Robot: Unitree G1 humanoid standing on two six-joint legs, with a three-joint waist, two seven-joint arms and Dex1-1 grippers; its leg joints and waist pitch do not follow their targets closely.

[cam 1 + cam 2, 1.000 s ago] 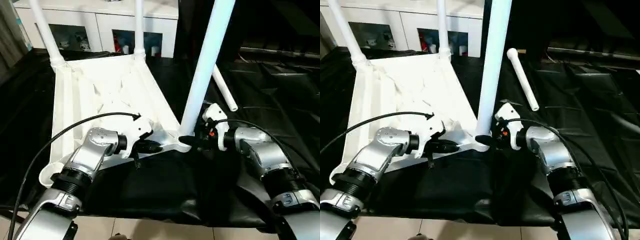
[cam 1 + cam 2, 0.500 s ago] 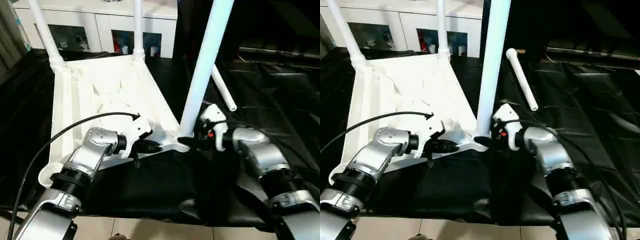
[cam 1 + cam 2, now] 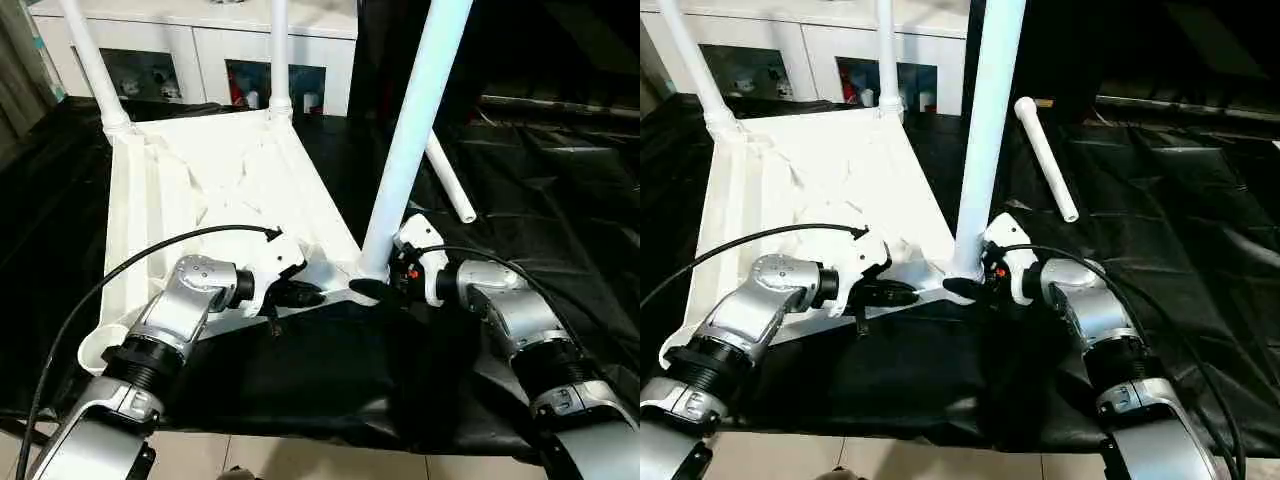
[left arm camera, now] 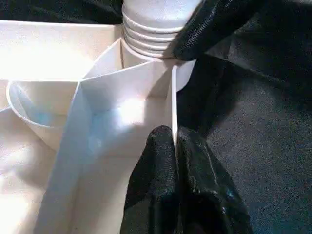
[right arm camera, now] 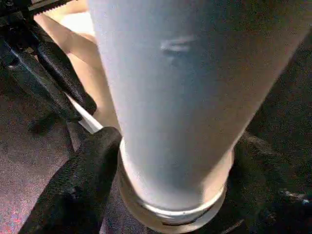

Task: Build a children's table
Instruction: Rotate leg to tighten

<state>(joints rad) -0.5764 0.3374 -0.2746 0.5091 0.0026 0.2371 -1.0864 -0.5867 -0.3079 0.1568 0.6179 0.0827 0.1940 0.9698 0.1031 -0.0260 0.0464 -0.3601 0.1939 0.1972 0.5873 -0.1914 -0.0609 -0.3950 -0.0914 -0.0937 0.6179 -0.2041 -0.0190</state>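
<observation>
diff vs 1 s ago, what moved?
The right gripper slid in along the cloth toward the base of the upright leg, its fingers now either side of the threaded end at the corner socket. The left gripper stays pinched on the tabletop rim. The loose leg is unchanged.

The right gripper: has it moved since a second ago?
Yes. The right gripper has shifted toward the table's corner socket, closer around the upright leg.

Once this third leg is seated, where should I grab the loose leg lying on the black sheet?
Take the loose leg mid-shaft with the right hand, coming from above across its length. It lies flat right of the tabletop, with its tube narrow enough to pinch.
</observation>
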